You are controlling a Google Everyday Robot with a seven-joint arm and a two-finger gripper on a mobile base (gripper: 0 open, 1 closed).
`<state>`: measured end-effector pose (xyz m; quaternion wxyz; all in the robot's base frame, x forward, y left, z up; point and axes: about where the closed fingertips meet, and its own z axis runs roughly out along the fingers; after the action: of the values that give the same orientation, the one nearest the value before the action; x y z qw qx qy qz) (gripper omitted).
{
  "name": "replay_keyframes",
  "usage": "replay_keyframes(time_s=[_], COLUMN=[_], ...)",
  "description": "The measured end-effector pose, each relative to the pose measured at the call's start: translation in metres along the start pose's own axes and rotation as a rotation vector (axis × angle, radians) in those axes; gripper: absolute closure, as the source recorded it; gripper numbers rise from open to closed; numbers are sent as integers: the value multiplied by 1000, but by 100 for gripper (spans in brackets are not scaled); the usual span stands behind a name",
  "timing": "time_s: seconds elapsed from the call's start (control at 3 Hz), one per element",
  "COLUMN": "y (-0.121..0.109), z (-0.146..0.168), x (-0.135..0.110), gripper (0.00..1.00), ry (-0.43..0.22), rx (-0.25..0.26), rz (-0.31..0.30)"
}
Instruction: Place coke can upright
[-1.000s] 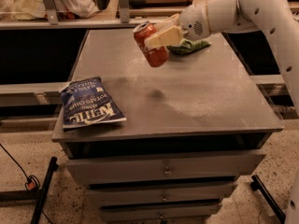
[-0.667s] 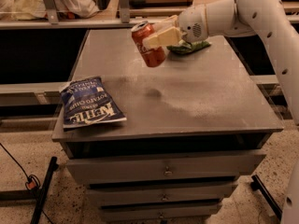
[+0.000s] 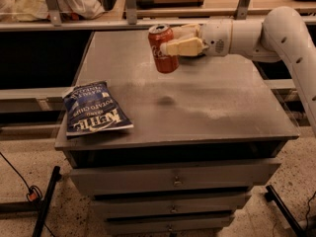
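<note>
coke can [image 3: 163, 51] slightly tilted, tool [image 3: 170, 39] clamped round it, hovering over the table [image 3: 227, 107], Kettle bag [image 3: 95, 107] well apart from can

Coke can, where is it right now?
In the camera view the coke can hangs above the back middle of the cabinet top, held in the fingers of the gripper; the Kettle chips bag lies at the front left.
</note>
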<state>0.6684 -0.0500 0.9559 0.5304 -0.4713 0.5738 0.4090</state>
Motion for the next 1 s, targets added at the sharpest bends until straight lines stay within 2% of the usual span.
replay_keyframes(time_s=[0.33, 0.67, 1.0], y=[8, 13, 18], z=[-18, -30, -37], x=[0, 6, 15], gripper=[100, 100, 100], ry=[-42, -49, -61], rx=[25, 48, 61], rz=[-26, -35, -22])
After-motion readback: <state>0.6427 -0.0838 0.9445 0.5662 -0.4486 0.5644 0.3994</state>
